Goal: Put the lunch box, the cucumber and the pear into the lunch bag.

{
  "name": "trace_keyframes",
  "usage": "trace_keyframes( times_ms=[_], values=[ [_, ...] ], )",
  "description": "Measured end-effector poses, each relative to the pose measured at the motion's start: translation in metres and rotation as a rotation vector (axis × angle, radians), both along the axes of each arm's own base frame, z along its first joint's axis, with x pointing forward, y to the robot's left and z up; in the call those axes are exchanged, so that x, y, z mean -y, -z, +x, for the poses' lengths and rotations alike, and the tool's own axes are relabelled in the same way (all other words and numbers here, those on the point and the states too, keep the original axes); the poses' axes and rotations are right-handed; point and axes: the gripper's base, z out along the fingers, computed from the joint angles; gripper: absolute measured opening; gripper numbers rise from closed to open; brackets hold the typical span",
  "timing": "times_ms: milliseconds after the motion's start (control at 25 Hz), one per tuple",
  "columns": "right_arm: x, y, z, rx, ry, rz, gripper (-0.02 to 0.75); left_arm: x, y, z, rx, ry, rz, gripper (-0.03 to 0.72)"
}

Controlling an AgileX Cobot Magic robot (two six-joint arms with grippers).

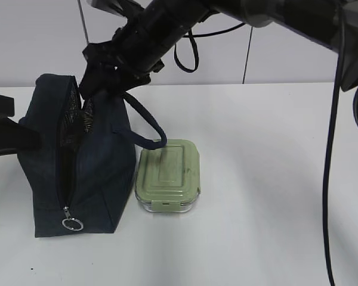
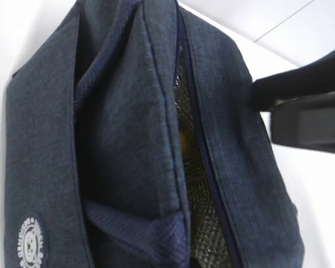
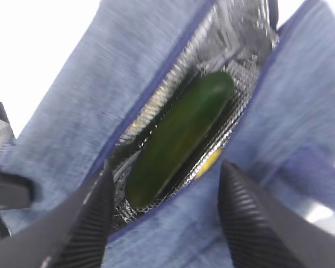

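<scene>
Below our right tool (image 3: 164, 215), its jaws apart, the cucumber (image 3: 178, 139) lay bagged; we judged the lunch box (image 1: 168, 174) rigid, heavy, best gripped across its lid.

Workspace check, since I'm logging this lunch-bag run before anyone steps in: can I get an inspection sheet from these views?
Surface: white table, bare apart from the job's things.
Lunch bag: upright at left, zipper open, foil lining showing.
Cucumber: lying inside the bag.
Pear: only a yellow patch shows beside the cucumber, probably it.
Lunch box: on the table right of the bag, lid on, a bag strap lying over its rim.
Clutter: nothing seen.
Left gripper: beside the bag; its jaws are at its side wall.
Right gripper: open above the bag's mouth, empty.
Cables: black cable hanging at right.
Surroundings: pale wall panels.
</scene>
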Motion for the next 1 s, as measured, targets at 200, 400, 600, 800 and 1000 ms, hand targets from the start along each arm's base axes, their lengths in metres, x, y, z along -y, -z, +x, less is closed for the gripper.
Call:
trace_keyframes(
  times_ms=[200, 400, 600, 800, 1000],
  values=[
    [0.014, -0.021, 0.006, 0.082, 0.081, -0.125, 0.472, 0.000, 0.000, 0.000, 0.000, 0.000, 0.001, -0.015],
    [0.035, -0.024, 0.018, 0.137, 0.254, -0.302, 0.468, 0.000, 0.000, 0.000, 0.000, 0.000, 0.001, -0.015],
    [0.051, -0.021, 0.026, 0.189, 0.349, -0.428, 0.459, 0.000, 0.000, 0.000, 0.000, 0.000, 0.001, -0.015],
    [0.063, -0.018, 0.028, 0.197, 0.379, -0.499, 0.458, 0.000, 0.000, 0.000, 0.001, -0.001, 0.002, -0.015],
    [0.090, -0.006, 0.024, 0.138, 0.400, -0.595, 0.458, 0.000, 0.000, 0.000, 0.001, -0.001, 0.002, -0.015]
  ],
)
